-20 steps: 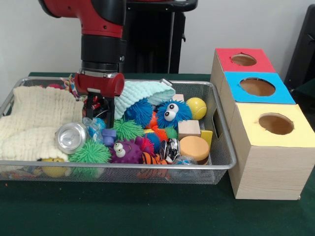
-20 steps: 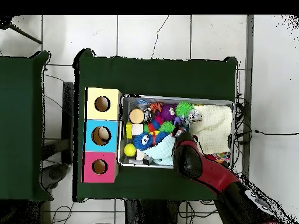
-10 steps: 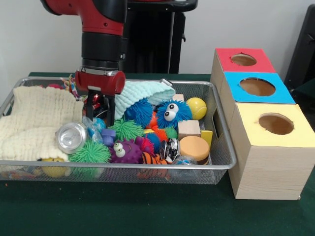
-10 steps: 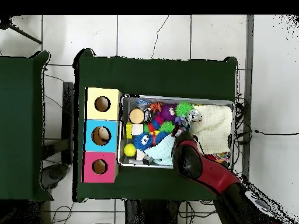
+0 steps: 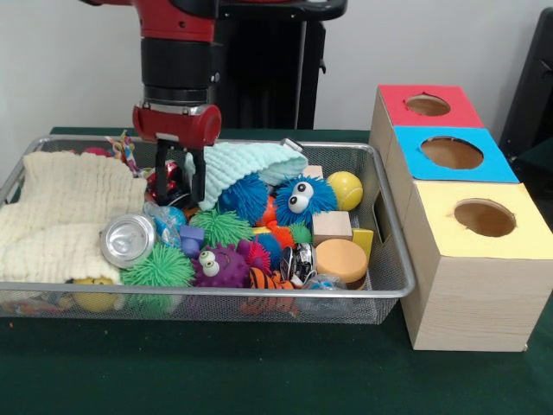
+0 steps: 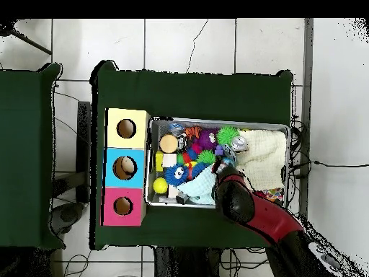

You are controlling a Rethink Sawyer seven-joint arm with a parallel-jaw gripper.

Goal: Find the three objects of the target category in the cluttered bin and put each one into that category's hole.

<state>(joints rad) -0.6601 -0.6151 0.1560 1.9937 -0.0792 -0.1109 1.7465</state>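
Bin clutter worries me: my end effector, fingers apart and empty, could snag the teal cloth just beside it.

Mesh bin is packed wall to wall, no bare floor to reach through. Claw hangs in the narrow slot between the cream cloth and the mint cloth, fingers apart, a red-black toy between them. Silver can and green spiky ball crowd the near side. Box tops are unobstructed: red hole, blue hole, yellow hole. Counter in front of the bin is free.
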